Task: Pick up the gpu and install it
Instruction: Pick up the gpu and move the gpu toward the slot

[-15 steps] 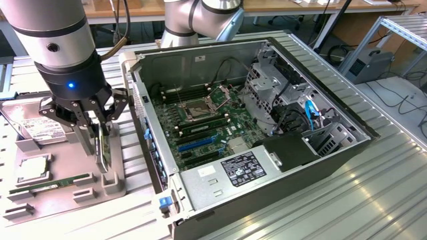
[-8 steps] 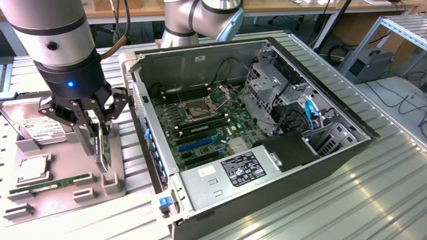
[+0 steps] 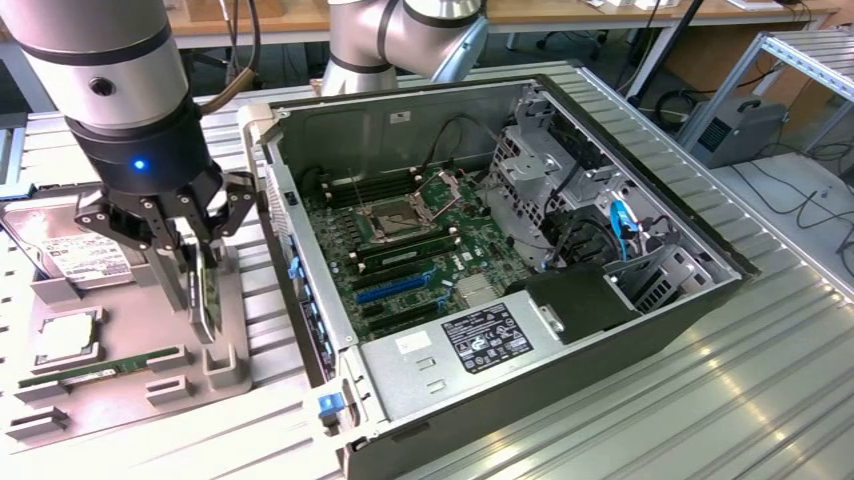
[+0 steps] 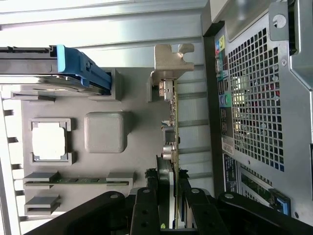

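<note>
step: pickup | tool (image 3: 187,240) clamped on the gpu (image 3: 202,295) upper edge | gpu upright in grey holder (image 3: 230,375) beside open case (image 3: 400,115) | we judge: lift straight, no tilt, avoid snagging bracket (image 4: 172,58)

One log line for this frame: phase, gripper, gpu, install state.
phase: pick | gripper: down over gpu | gpu: upright on grey tray, beside open PC case | installed: no

The case wall (image 3: 278,200) stands just beside the tool (image 3: 190,275) and gpu (image 3: 200,318) — overhead, the way is free.
</note>
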Action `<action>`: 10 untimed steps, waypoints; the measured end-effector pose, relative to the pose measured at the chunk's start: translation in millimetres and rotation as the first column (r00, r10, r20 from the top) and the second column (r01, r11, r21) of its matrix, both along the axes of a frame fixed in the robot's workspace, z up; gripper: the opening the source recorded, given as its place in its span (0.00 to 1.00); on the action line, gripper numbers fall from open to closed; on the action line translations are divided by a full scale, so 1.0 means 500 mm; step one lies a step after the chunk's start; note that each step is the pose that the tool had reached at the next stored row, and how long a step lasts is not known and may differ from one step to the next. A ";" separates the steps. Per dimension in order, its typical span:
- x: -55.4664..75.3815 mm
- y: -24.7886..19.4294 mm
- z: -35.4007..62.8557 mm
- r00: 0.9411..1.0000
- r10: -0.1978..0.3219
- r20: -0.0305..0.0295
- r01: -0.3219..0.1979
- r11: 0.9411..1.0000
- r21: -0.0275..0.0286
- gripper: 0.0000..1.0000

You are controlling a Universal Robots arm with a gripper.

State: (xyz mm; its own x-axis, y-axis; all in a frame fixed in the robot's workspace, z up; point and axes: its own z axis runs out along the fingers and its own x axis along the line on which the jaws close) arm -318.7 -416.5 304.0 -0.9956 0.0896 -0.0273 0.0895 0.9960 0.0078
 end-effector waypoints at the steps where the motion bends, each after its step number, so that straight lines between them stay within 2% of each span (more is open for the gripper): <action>1: 0.000 0.0000 0.001 1.000 0.000 0.000 0.000 1.000 0.000 0.27; 10: 0.000 0.0000 0.008 1.000 0.000 0.000 0.000 1.000 0.000 0.27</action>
